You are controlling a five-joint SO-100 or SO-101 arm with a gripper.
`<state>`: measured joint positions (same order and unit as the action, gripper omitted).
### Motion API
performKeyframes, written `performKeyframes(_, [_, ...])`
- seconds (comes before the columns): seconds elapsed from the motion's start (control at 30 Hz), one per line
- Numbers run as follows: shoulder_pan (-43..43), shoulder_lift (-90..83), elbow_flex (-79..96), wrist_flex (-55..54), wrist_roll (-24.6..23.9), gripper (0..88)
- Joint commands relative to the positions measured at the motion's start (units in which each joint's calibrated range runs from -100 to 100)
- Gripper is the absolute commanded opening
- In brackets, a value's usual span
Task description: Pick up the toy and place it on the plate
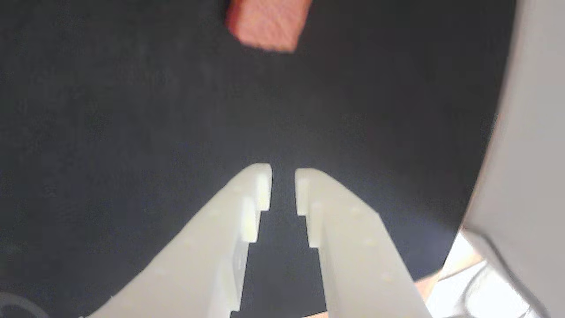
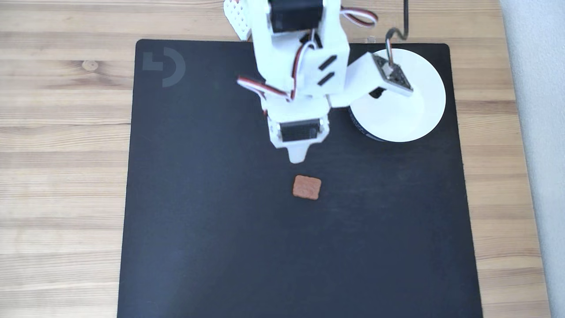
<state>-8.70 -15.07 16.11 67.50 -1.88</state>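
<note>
a wooden table (image 2: 62, 145) is seen from above in the fixed view, covered across its middle by a black mat (image 2: 212, 247) bearing a faint grey logo (image 2: 164, 66) at its upper left corner. a white arm (image 2: 300, 66) reaches down from the top edge, with red, white and black wires looped along it. the plate (image 2: 410, 115), white and round, is set on the mat's upper right part; a dark band is noted on its lower left outer side, and part of it is covered by the arm's camera bracket. the gripper (image 2: 298, 158) is held over bare mat, its tip pointing down the picture. in the wrist view the gripper (image 1: 283, 176) is recorded with its two white fingers (image 1: 260, 185) close together, a narrow gap left between the tips, nothing held. the toy (image 2: 306, 187), a small reddish-brown block, lies flat on the mat just below the gripper tip in the fixed view, apart from it and well apart from the plate. in the wrist view the toy (image 1: 267, 24) is cut by the top edge, ahead of the fingers.
</note>
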Motion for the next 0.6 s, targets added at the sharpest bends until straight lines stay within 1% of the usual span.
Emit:
performKeyframes(0.0, [0.2, 8.3, -10.7, 1.5, 0.0, 2.6])
performKeyframes(0.27, [0.2, 22.8, -17.9, 0.8, -0.1, 2.6])
performKeyframes(0.57, [0.0, 27.9, -22.7, 1.5, -0.1, 2.6])
